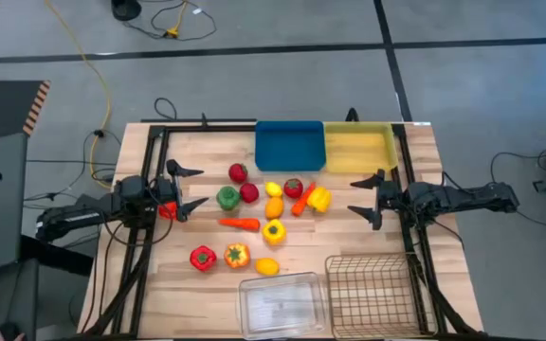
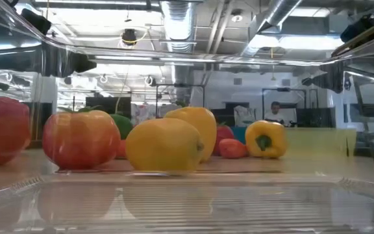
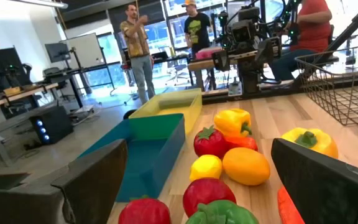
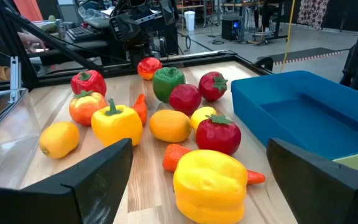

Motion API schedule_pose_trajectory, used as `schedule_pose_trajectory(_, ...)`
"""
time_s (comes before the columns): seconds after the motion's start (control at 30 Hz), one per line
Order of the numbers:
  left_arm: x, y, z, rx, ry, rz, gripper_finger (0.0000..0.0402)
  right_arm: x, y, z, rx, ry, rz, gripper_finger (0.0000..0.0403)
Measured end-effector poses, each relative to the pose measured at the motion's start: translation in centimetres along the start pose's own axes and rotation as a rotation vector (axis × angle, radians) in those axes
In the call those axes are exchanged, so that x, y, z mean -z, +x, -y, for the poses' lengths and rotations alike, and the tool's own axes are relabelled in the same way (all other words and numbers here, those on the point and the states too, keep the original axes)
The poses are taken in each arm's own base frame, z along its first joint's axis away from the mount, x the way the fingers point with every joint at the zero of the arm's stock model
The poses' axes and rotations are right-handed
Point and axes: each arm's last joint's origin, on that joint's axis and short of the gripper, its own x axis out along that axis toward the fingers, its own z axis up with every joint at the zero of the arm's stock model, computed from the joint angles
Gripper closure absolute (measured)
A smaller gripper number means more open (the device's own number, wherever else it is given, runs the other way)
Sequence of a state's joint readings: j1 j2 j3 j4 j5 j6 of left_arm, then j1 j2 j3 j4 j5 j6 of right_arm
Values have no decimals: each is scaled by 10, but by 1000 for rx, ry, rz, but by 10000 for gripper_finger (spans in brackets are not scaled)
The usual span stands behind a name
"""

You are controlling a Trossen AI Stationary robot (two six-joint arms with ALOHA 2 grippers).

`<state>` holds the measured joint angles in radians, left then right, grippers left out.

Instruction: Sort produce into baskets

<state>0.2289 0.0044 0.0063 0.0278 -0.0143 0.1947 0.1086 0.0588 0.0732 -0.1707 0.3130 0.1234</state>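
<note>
Wooden table point(image 1: 159, 275) in an open workshop, produce heaped mid-table, all four baskets empty.

You have both grippers hovering with fingers spread wide and nothing held: the left gripper point(image 1: 190, 187) just left of the green pepper point(image 1: 227, 197), the right gripper point(image 1: 368, 196) well right of it, beyond the yellow pepper point(image 1: 319, 198). Your left arm is nearer the green pepper, which sits squat, showing no clear long axis, straight ahead of its fingers. The carrot point(image 1: 240, 224) lies just in front of that pepper, long axis running across the table. The blue tray point(image 1: 290, 148) and yellow tray point(image 1: 358, 149) stand behind the green pepper; the clear bin point(image 1: 282, 303) and wire basket point(image 1: 373, 292) are at the near edge.
</note>
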Motion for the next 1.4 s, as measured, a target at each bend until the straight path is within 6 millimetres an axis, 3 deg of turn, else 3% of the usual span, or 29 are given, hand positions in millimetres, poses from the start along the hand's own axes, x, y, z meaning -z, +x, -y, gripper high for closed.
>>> schedule_pose_trajectory(1.23,0,0,0,0,2,0,15,0,0,0,0,0,0,6)
schedule_pose_trajectory(1.4,0,0,0,2,-95,0,15,0,0,0,0,0,-1,6)
